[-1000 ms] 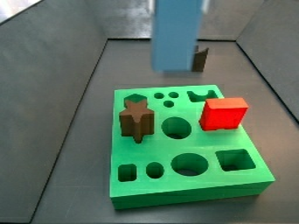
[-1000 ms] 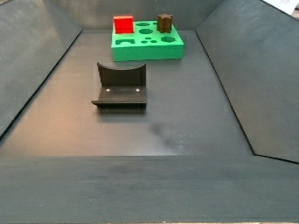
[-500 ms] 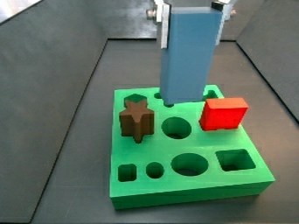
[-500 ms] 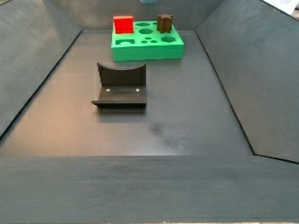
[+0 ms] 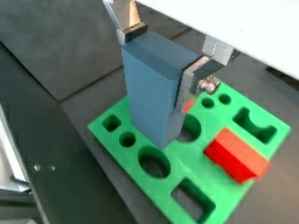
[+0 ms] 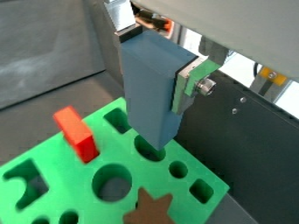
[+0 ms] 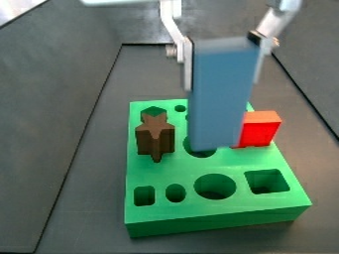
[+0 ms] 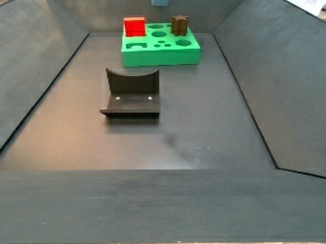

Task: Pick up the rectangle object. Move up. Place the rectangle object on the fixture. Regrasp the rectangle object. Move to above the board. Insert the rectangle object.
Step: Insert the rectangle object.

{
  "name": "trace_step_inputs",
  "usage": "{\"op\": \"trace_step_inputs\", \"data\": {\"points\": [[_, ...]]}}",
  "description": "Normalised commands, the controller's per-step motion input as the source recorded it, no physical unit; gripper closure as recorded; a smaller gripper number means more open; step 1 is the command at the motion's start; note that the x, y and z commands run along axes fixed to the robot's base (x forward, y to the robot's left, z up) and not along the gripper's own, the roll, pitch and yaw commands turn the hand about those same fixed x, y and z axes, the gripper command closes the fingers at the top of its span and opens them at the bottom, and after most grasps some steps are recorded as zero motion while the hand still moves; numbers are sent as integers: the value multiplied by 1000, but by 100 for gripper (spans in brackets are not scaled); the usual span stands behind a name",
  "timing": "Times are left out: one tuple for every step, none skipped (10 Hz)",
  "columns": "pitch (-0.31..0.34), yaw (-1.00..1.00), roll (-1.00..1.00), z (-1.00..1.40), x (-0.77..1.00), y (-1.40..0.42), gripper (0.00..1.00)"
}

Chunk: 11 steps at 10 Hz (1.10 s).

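The rectangle object (image 7: 223, 94) is a tall light-blue block held upright, and my gripper (image 7: 223, 45) is shut on its upper end. In both wrist views the silver fingers (image 5: 197, 74) (image 6: 191, 83) clamp the block (image 5: 155, 87) (image 6: 149, 87) from two sides. Its lower end hangs in the air well above the green board (image 7: 272, 208). The board (image 8: 192, 57) and the dark fixture (image 8: 132, 92) show in a side view that shows the block's lower end but not the gripper.
A red cube (image 7: 261, 129) (image 5: 239, 157) (image 6: 76, 136) stands on one side of the board. A brown star piece (image 7: 155, 134) (image 6: 152, 210) stands on its other side. Sloped grey walls (image 8: 38, 86) enclose the dark floor.
The gripper has come down with the block. Its lower end went from high above the board's far edge to a place still well above the board.
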Motion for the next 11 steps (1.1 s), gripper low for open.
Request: {"op": "trace_step_inputs", "data": {"points": [[-123,-26,359,-151,600,-437,100],[-54,217,134,-151,783,-220,100],[-99,191,171,-186,723,-163,100],[-76,266,89,-137,749,0,100],[-27,371,30,-129,740,0,100],[0,383,17,-120,774,0,100],[-7,349,33,-229,749,0,100],[-40,334,50,-297,694,0,100],[-70,277,30,-437,680,0,100],[-106,229,27,-474,680,0,100],[-114,183,46,-480,700,-46,100]]}}
